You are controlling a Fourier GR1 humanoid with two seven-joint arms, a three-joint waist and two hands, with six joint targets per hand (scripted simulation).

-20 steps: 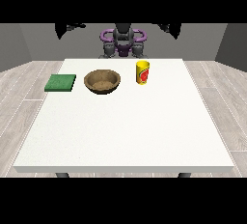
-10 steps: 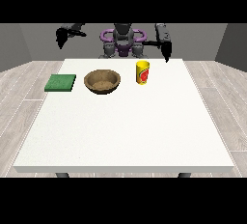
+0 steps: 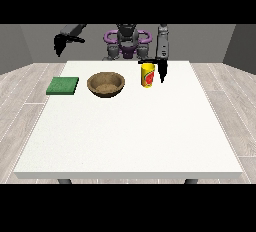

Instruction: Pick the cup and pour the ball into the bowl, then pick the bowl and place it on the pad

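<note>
One table (image 3: 130, 141), white, with three things on it in a row near the far edge: one green pad (image 3: 63, 85), one brown bowl (image 3: 106, 84), one yellow cup (image 3: 147, 74). Pad lies flat at the view's left end of the row; bowl sits just beside it toward the middle, upright, mouth up; cup stands upright to the right of the bowl, apart from it, a red patch on its side. No ball can be made out; the cup's inside is hidden from this angle. One robot (image 3: 127, 42) behind the far edge, two arms out. The hand at the view's right (image 3: 162, 70) hangs down from a near-vertical forearm, its fingers pointing straight at the table, just beside the cup on its right; a thin dark part reaches toward the cup's rim, but whether it touches cannot be told. The fingers look straight and uncurled, and it holds nothing. The hand at the view's left (image 3: 61, 42) is raised high, beyond the table's far left corner, well apart from the pad below it; whether it is spread or clenched cannot be told.
</note>
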